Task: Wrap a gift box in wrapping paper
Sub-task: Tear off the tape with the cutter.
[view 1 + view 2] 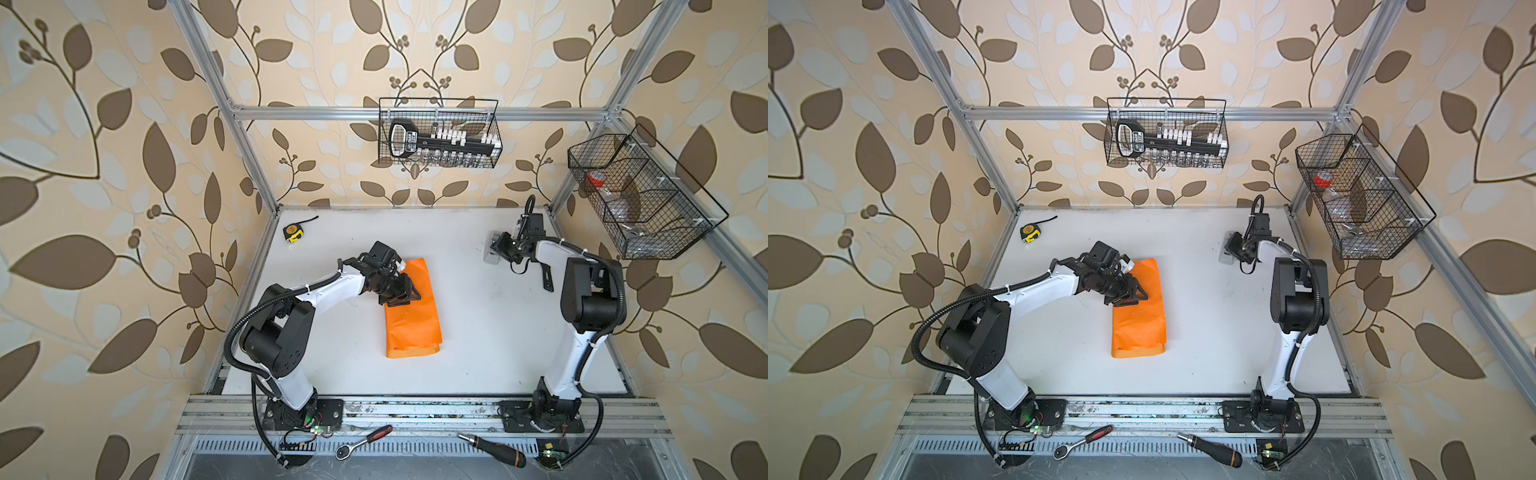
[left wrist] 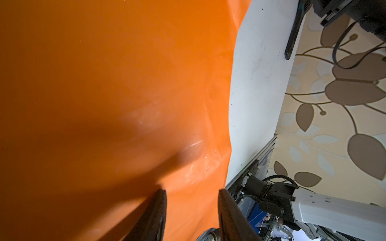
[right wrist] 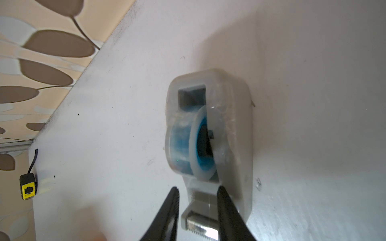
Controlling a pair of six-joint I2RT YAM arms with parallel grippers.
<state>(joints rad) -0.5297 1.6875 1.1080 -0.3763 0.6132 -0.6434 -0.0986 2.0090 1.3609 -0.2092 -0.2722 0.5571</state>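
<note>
The orange wrapping paper (image 1: 413, 324) (image 1: 1138, 328) lies folded into a long bundle in the middle of the white table. The gift box is hidden; only orange paper shows. My left gripper (image 1: 405, 297) (image 1: 1131, 297) sits low over the bundle's far left part. In the left wrist view its fingers (image 2: 192, 191) stand apart with the paper (image 2: 104, 83) spread under them and nothing pinched. My right gripper (image 1: 496, 245) (image 1: 1229, 245) is at the back right, by the grey tape dispenser (image 1: 489, 255) (image 3: 208, 125). It is open (image 3: 197, 188), one finger on each side of the dispenser's cutter end.
A yellow tape measure (image 1: 293, 232) (image 3: 27, 186) lies at the table's far left corner. Wire baskets hang on the back wall (image 1: 436, 133) and the right wall (image 1: 640, 195). A ratchet (image 1: 363, 442) and a screwdriver (image 1: 492, 449) lie on the front rail.
</note>
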